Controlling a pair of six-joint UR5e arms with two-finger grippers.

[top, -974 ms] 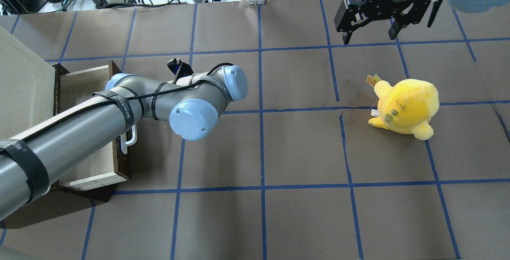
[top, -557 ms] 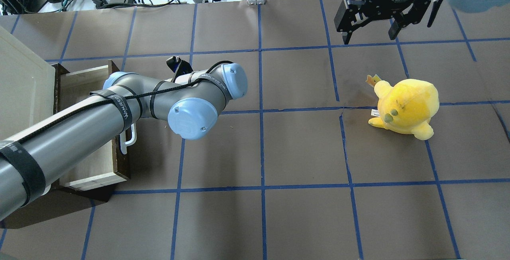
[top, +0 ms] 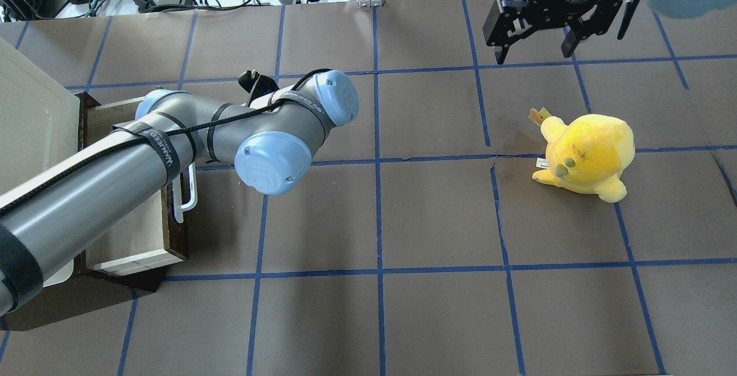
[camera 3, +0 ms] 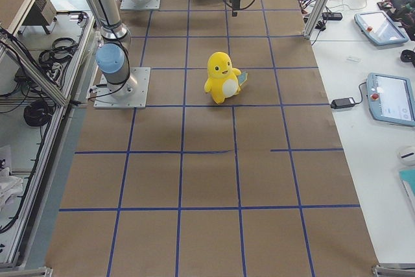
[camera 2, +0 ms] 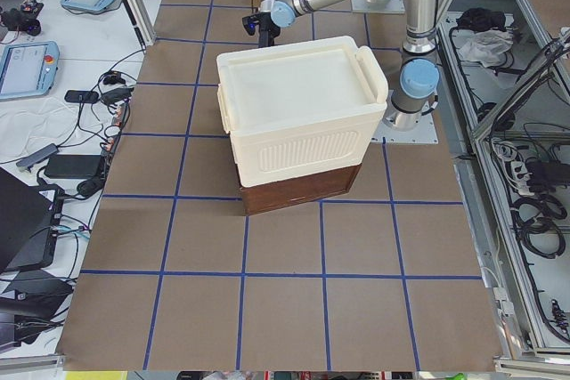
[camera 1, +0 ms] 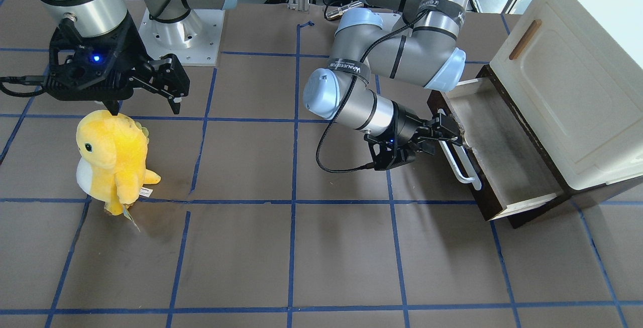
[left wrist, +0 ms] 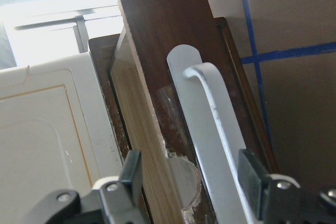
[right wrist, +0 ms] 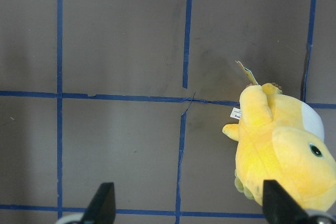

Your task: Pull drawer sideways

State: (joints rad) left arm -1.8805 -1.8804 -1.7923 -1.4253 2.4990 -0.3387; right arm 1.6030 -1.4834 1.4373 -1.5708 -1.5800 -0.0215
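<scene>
drawer (camera 1: pixel 502 149): dark brown front, white handle (camera 1: pixel 460 161) | plush (camera 1: pixel 113 159): yellow | table (camera 1: pixel 341 257): brown, blue grid

In the overhead view the left arm (top: pixel 86 192) has shifted slightly toward the top of the frame. Its blue elbow cap (top: pixel 270 161) sits higher and a little further left than a second ago, and the blue wrist cap (top: pixel 337 95) has risen with it. The arm now covers the far upper corner of the drawer (top: pixel 135 238), and a longer stretch of the white handle (top: pixel 185 194) shows below it.
</scene>
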